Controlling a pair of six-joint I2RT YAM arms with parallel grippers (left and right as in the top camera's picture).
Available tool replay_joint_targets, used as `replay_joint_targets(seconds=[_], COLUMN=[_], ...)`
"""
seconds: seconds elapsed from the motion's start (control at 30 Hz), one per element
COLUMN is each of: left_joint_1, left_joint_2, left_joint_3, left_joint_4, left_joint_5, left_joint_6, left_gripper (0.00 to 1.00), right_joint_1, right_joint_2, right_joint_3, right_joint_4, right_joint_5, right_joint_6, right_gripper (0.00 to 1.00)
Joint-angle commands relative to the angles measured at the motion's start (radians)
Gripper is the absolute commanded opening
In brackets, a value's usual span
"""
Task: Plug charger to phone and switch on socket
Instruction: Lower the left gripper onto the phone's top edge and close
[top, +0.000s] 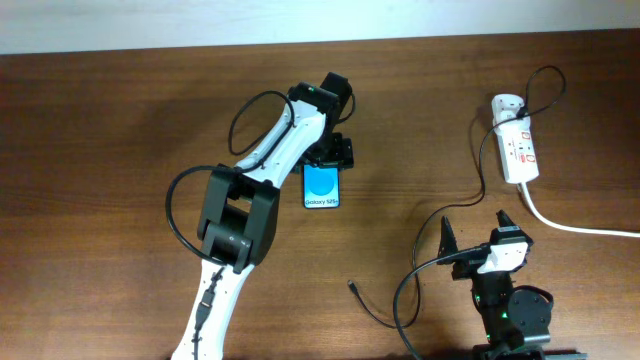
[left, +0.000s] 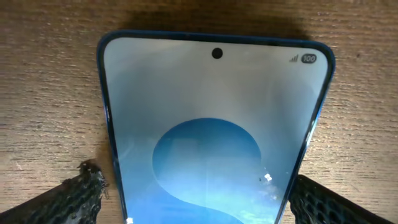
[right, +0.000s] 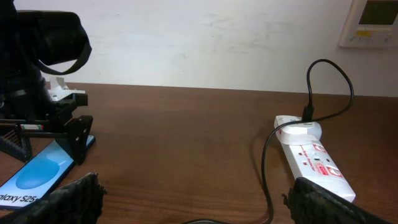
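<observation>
The phone (top: 322, 187) lies flat on the table, screen up, blue oval showing. My left gripper (top: 330, 155) sits low over its far end; in the left wrist view the fingers (left: 199, 202) straddle the phone (left: 211, 106), with a thin gap of wood at the left finger. The white socket (top: 517, 150) lies at the far right with the charger's white plug adapter (top: 505, 105) in it. The thin black charger cable (top: 483, 170) runs down to a loose connector tip (top: 352, 287) on the table. My right gripper (top: 475, 232) is wide open and empty, near the front edge, also shown in the right wrist view (right: 199, 205).
The socket's thick white cord (top: 570, 225) runs off to the right. In the right wrist view the socket (right: 311, 158) is ahead on the right and the phone (right: 37, 177) with the left gripper on the left. A pale wall stands behind the table.
</observation>
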Motion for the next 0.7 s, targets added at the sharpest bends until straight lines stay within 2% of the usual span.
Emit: replay_joint_targets(seconds=[0.0, 0.67], left_joint_1=[0.0, -0.026], left_joint_2=[0.013, 0.013], left_joint_3=[0.013, -0.014], left_joint_4=[-0.005, 0.0], left_joint_5=[-0.019, -0.019], left_joint_6=[-0.005, -0.005], left_gripper=[0.99, 0.99], right_joint_1=[0.007, 0.007], right_joint_2=[-0.006, -0.006], right_joint_3=[-0.005, -0.005], right_joint_4=[-0.005, -0.005], right_joint_5=[0.002, 0.002], right_joint_6=[0.004, 0.004], right_gripper=[0.99, 0.99])
